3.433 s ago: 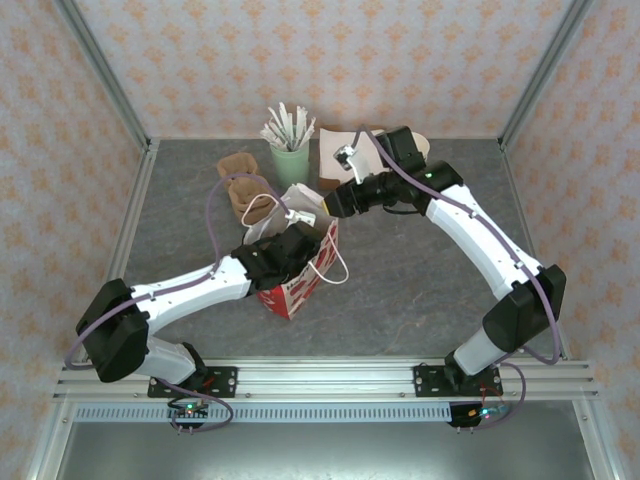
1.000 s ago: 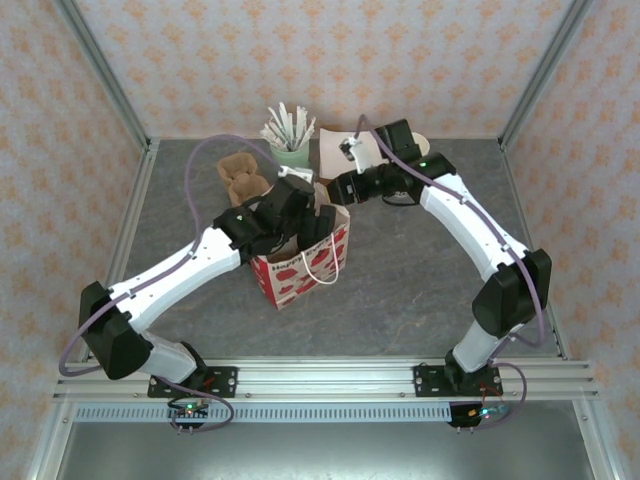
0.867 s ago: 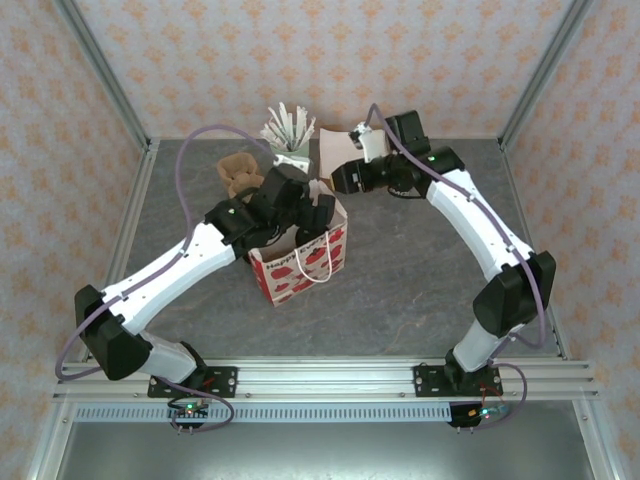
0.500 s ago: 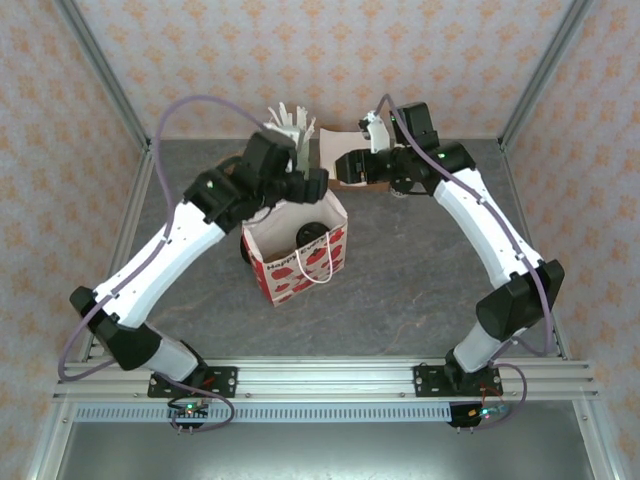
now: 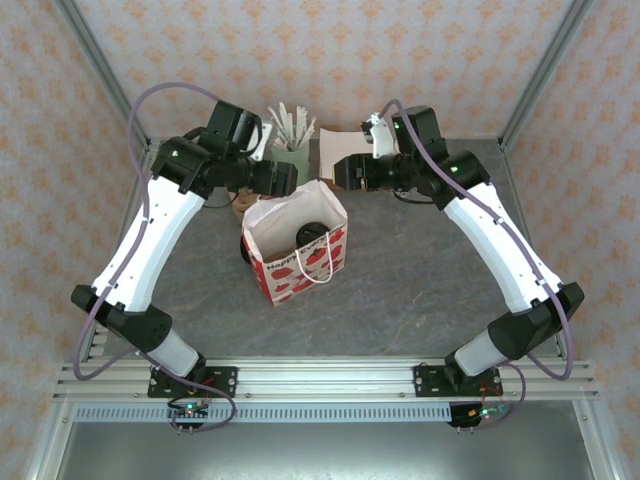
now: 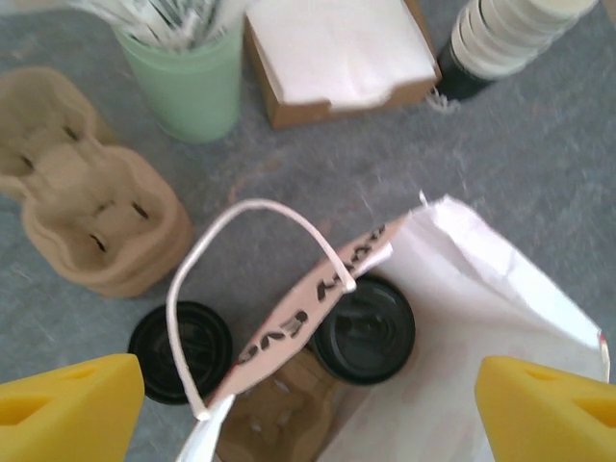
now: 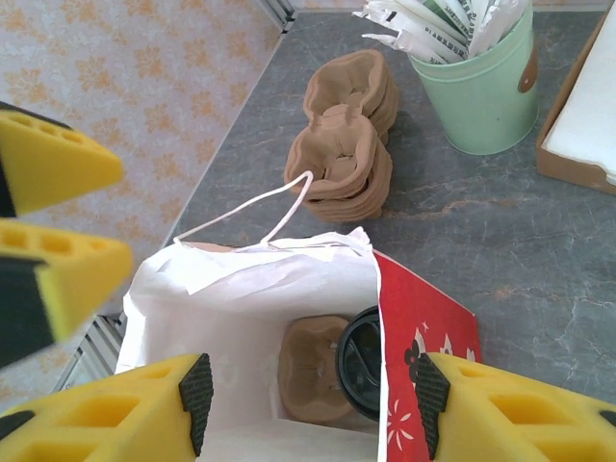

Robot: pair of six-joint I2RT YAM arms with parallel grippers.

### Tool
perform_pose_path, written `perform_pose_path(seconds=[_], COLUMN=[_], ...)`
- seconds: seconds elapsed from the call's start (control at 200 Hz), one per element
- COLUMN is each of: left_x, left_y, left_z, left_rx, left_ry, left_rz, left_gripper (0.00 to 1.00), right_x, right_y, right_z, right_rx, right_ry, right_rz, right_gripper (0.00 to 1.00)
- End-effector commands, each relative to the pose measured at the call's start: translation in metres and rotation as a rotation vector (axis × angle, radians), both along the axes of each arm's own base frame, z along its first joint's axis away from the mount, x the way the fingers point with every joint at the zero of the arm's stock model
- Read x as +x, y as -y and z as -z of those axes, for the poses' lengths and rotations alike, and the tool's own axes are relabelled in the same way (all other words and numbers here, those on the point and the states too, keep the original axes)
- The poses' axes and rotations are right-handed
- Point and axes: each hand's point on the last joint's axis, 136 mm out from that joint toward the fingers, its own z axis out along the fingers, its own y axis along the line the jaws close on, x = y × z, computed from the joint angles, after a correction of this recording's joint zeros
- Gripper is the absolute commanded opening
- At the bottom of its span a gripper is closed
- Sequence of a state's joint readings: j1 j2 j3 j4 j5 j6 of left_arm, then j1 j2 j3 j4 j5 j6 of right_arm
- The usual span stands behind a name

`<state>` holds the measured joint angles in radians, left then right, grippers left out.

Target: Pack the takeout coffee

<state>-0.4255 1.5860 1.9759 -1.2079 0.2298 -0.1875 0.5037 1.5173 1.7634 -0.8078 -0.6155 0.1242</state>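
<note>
The takeout coffee (image 5: 318,222) stands inside the red-and-white bag (image 5: 300,268); its round black lid (image 6: 364,329) shows through the open top, next to a brown carrier (image 7: 313,371) on the bag's floor. My left gripper (image 5: 291,180) hovers behind the bag's back-left edge, open, with nothing between its yellow fingertips (image 6: 67,404). My right gripper (image 5: 342,172) hangs behind the back-right corner, also open and holding nothing; its wrist view looks down into the bag (image 7: 241,308) at the lid (image 7: 361,364). The cup's sides are hidden.
A low black stack of lids (image 6: 181,348) sits on the table beside the bag. Behind it are brown carriers (image 6: 91,221), a green cup of sachets (image 6: 188,82), a napkin box (image 6: 337,53) and stacked cups (image 6: 500,38). The grey table (image 5: 430,290) is fenced by metal rails.
My left arm has lifted out of the bag and swung back toward the rear left, leaving the coffee inside. My right arm has drawn back a little.
</note>
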Motion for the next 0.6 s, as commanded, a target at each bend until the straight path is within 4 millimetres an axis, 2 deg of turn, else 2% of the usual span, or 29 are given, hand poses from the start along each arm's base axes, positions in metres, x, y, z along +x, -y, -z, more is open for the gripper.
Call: perform_pose_path(seconds=[0.0, 0.175, 0.42, 0.596], left_x=[-0.018, -0.017, -0.020, -0.030], left_y=[0.004, 0.001, 0.006, 0.025], left_z=[0.026, 0.051, 0.060, 0.061], left_rx=[0.006, 0.027, -0.022, -0.105], left_ry=[-0.097, -0.131, -0.177, -0.219], left_rz=[0.060, 0.038, -0.012, -0.060], left_gripper=[0.88, 0.87, 0.74, 0.71], right_x=[0.001, 0.004, 0.004, 0.010], right_y=[0.002, 0.002, 0.002, -0.001], right_z=[-0.005, -0.004, 0.002, 0.005], right_rx=[-0.003, -0.015, -0.030, -0.046], right_ry=[0.028, 0.046, 0.049, 0.058], right_rz=[0.024, 0.020, 0.004, -0.004], right_gripper=[0.60, 0.61, 0.61, 0.61])
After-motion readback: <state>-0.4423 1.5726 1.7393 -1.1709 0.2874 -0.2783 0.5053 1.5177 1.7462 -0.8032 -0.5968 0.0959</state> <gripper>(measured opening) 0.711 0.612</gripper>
